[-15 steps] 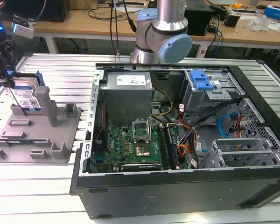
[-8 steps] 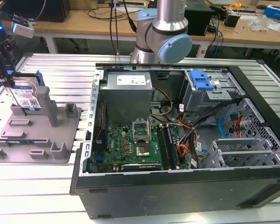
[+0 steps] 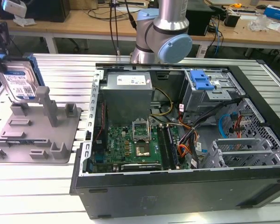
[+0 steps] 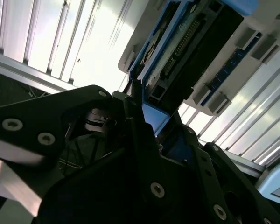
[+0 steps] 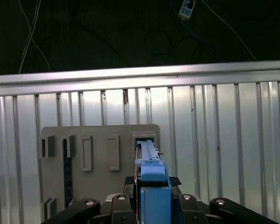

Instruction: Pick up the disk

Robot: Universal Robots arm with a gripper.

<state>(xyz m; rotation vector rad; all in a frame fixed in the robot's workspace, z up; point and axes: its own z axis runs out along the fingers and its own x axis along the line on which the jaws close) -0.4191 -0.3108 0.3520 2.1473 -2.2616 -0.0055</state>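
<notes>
Where the exterior view's left edge cuts the scene, the flat silver-metal disk with its white and blue label (image 3: 19, 80) stands on edge above the grey plastic fixture with upright posts (image 3: 37, 130), on the ribbed aluminium worktop (image 3: 32, 186). In both wrist views the black gripper (image 5: 151, 196) has its jaws clamped on the disk's blue rail.

You see grey fixture (image 3: 35, 133) near table's (image 3: 32, 196) left edge, open computer case (image 3: 186, 140) beside it; workbench (image 3: 107, 23) behind.
</notes>
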